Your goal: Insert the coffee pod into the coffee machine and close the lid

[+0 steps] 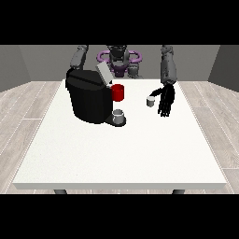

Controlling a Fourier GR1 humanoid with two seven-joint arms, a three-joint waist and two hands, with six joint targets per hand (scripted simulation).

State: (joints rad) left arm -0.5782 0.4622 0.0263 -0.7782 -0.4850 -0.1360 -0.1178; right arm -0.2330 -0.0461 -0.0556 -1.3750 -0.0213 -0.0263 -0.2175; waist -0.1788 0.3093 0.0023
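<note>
A black coffee machine stands on the white table at the back left, its grey lid tilted up and open. A grey cup rests on the machine's front tray. The small pale coffee pod stands on the table right of the machine. The hand at the view's right hangs just right of the pod, fingers straight and pointing down, thumb toward the pod, nothing held. At the view's left only an upper arm shows; that hand is hidden behind the machine.
The machine's red pod holder sits high on its front, under the open lid. The table's front half stretches bare toward the camera. Wooden floor surrounds the table.
</note>
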